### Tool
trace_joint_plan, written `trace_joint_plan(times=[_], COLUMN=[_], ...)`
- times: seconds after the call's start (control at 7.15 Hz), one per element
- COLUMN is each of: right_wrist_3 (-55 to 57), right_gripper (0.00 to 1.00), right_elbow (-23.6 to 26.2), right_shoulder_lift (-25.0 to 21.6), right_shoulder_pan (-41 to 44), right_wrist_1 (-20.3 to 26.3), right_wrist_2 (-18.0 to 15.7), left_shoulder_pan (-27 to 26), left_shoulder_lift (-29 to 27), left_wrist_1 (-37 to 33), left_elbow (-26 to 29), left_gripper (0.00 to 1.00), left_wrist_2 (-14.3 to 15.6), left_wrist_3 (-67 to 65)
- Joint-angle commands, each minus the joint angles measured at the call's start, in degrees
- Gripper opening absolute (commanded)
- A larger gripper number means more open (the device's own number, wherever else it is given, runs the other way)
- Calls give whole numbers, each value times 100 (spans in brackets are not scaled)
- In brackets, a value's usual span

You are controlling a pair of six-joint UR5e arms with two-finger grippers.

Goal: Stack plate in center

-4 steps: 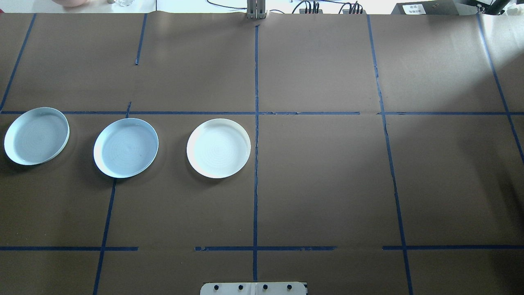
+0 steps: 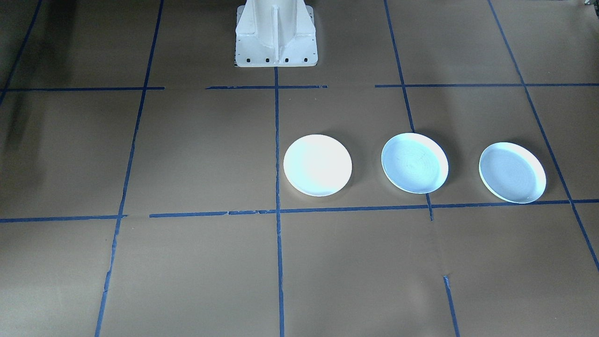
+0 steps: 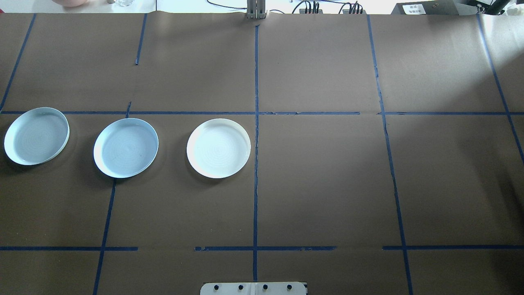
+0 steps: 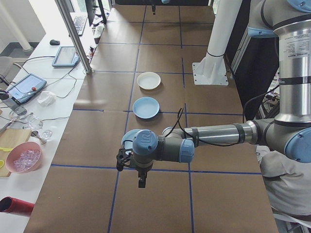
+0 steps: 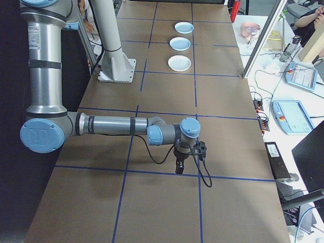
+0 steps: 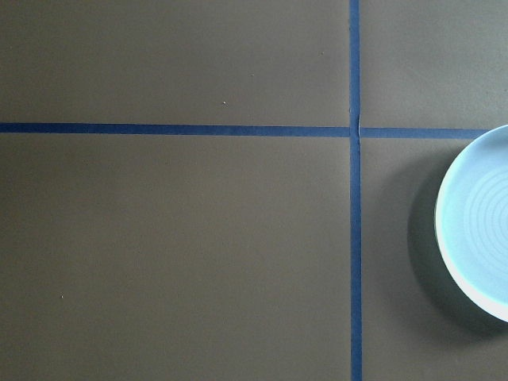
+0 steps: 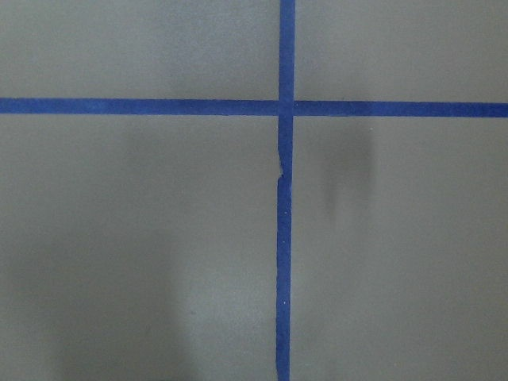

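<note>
**Three plates in a row, both claws off at the table ends**

The table (image 3: pixel 327 184) carries the white plate (image 3: pixel 218 148) and two blue plates (image 3: pixel 125 147) (image 3: pixel 36 135), far from the right gripper (image 5: pixel 179 166), nearer the left gripper (image 4: pixel 141 180). Whether either claw is parted cannot be told.

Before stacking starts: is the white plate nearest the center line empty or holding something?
Empty. The white plate shows only its bare ringed inside, nothing on it.
</note>
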Motion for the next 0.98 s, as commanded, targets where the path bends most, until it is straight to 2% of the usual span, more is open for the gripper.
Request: trace_joint_plan(times=[0.0, 0.42, 0.56, 0.7, 0.84], right_wrist_3=[0, 0, 0, 0, 0], right_gripper=[100, 100, 100, 100, 100], right_elbow=[-9, -9, -9, -9, -9], right_shoulder_lift=[0, 0, 0, 0, 0], right_shoulder_pan=[0, 0, 0, 0, 0], right_wrist_1=[0, 0, 0, 0, 0], right_wrist_2=[0, 0, 0, 0, 0], left_shoulder_pan=[-6, 142, 282, 405, 876], left_shoulder_lift=[20, 3, 2, -6, -76], left_wrist_1=[9, -140, -550, -1258, -1648], left_elbow=[17, 325, 500, 745, 826], left_gripper=[100, 100, 100, 100, 100], left_wrist_2=[-6, -40, -127, -259, -251], left_wrist_3=[-17, -375, -395, -630, -1381])
